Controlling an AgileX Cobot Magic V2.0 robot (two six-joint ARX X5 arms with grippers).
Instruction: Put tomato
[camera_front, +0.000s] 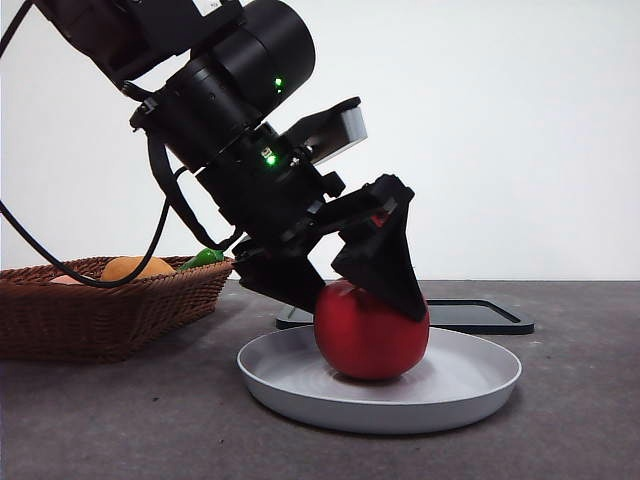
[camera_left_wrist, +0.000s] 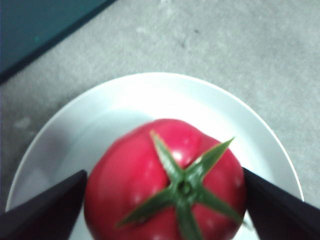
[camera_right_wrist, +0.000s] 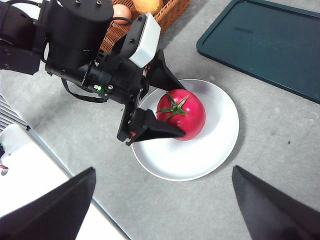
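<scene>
The red tomato (camera_front: 371, 335) sits in the middle of a round white plate (camera_front: 470, 385) on the grey counter (camera_front: 580, 430). Its green stem (camera_left_wrist: 185, 187) points up like a little star.

The left pincer (camera_front: 372, 290) leans down over the tomato. Its 2 black jaws stand on 2 sides of the tomato, right against its skin in the left wrist view, but the pincer is opening and letting go of the tomato. The bottom of the tomato touches the plate.

The right pincer (camera_right_wrist: 162, 200) hangs high above the counter, well away from the plate. Its 2 jaws are spread wide with nothing between them.

A brown woven basket (camera_front: 90, 310) stands on the counter near the plate. An orange round fruit (camera_front: 135, 267) and a bit of something green (camera_front: 203, 258) peek out of it. A dark flat tray (camera_right_wrist: 270, 42) lies on the counter behind the plate.
</scene>
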